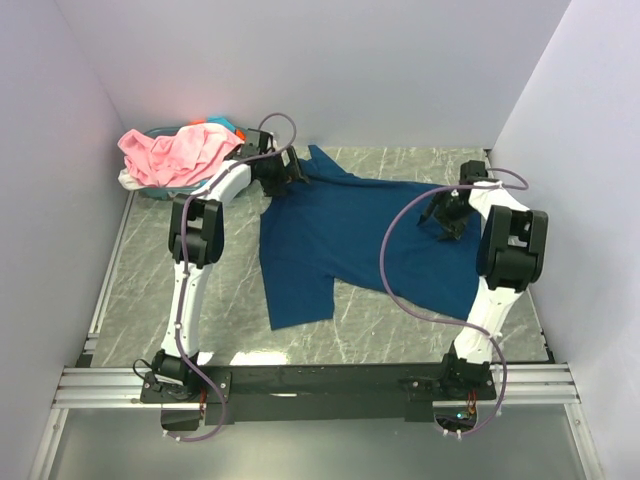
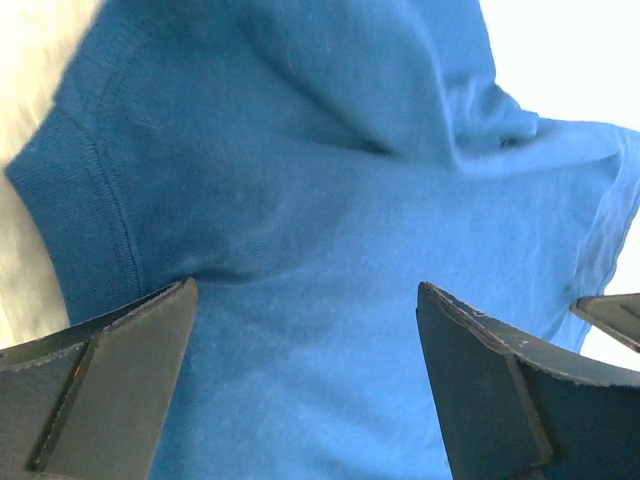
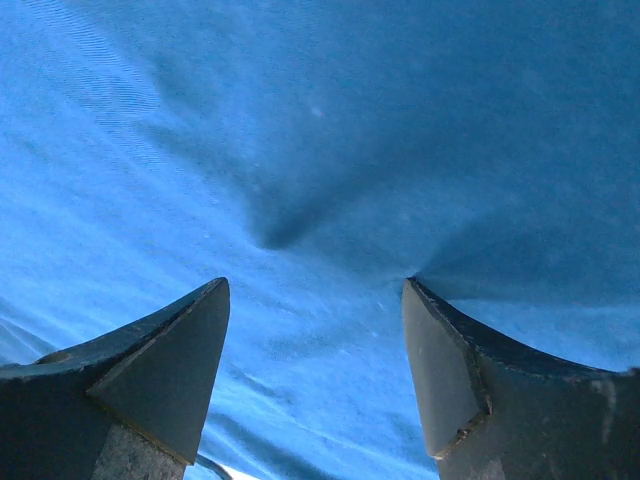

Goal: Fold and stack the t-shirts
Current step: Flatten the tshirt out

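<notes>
Here, one dark blue t-shirt (image 1: 350, 240) lies spread flat mid-worktop (image 1: 160, 290), its long axis running from 10 toward 4 o'clock; we cannot tell which end is the neck. At 3 o'clock the right claw (image 1: 447, 215) stands open, tips on puckered cloth. At 11 o'clock the left claw (image 1: 285, 170) gapes wide over a ribbed edge. Farther, at 10 o'clock, one pink t-shirt (image 1: 175, 150) heaps over a teal basket (image 1: 158, 130).

A grey-green marbled tabletop (image 1: 160, 300) is boxed in by plain pale walls: back wall (image 1: 330, 60), left wall (image 1: 50, 200) and right wall (image 1: 590, 150). An aluminium rail (image 1: 100, 387) runs along the near edge (a thinner side strip (image 1: 108, 280) borders the left). The light is soft and even.
</notes>
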Robot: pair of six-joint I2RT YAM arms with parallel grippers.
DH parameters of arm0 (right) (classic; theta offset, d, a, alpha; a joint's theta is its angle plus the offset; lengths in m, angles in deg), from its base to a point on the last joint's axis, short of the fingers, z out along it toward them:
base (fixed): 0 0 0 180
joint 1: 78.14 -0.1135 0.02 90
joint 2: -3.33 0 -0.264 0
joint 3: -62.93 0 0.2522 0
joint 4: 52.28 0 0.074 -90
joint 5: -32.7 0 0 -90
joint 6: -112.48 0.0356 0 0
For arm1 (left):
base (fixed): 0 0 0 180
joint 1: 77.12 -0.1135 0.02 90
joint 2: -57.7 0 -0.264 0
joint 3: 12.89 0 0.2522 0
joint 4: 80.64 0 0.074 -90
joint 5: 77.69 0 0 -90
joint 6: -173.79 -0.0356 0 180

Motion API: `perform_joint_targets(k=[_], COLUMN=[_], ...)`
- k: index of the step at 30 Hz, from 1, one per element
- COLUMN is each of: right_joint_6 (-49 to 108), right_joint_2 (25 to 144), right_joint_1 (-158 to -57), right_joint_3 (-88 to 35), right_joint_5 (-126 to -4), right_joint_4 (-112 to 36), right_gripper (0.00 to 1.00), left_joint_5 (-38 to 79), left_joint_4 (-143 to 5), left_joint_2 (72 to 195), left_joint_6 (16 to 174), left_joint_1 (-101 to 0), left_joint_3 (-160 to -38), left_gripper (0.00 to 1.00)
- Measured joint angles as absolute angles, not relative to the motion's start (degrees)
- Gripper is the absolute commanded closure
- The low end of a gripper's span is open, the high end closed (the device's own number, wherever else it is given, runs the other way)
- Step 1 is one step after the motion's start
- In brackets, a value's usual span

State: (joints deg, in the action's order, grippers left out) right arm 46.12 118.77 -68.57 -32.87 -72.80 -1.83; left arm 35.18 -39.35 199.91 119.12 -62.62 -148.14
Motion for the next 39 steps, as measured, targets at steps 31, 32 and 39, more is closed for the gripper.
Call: perform_joint_targets(k=[31,32,39], right_joint_6=[47.67,47.56,48.19], right_joint_2=[118.68,116.12,93.65], right_joint_1=[-72.57,-72.84,-74.98], right_joint_3=[-42.83,-40.71,-21.48], right_joint_5=[-70.99,-70.07,-62.49], right_joint_4=[-0.61,-1.52,-11.45], right_gripper=[0.26,0.26,0.27], left_joint_5=[10.92,7.79,-6.24], left_joint_4=[-47.03,-48.42,-60.71], left_joint_2=[170.12,165.83,138.34], left_joint_6=[105.52,104.41,99.89], left_joint_1=[-56.74,-55.04,-43.08], left_joint_3=[-132.88,-129.95,-104.4], left_gripper=[0.01,0.0,0.0])
